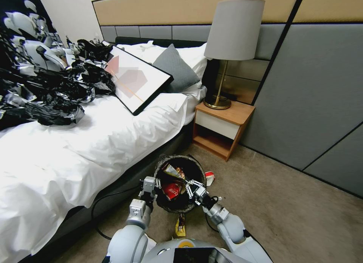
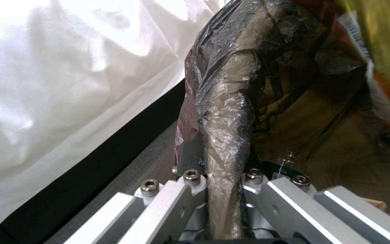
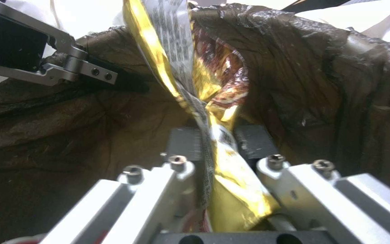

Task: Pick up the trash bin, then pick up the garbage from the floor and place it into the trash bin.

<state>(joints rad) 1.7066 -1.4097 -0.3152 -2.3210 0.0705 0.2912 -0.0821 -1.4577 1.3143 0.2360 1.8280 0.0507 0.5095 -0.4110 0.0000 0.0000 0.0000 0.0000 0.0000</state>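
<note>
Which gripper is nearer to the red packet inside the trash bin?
Left. The left gripper clamps the trash bin rim beside the red packet; the right gripper holds a yellow wrapper across the opening.

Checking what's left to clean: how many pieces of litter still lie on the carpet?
2 visible: a yellow wrapper on the carpet just in front of the trash bin, and a red-and-white wrapper beside its rim toward the nightstand. More may hide behind the bin.
</note>
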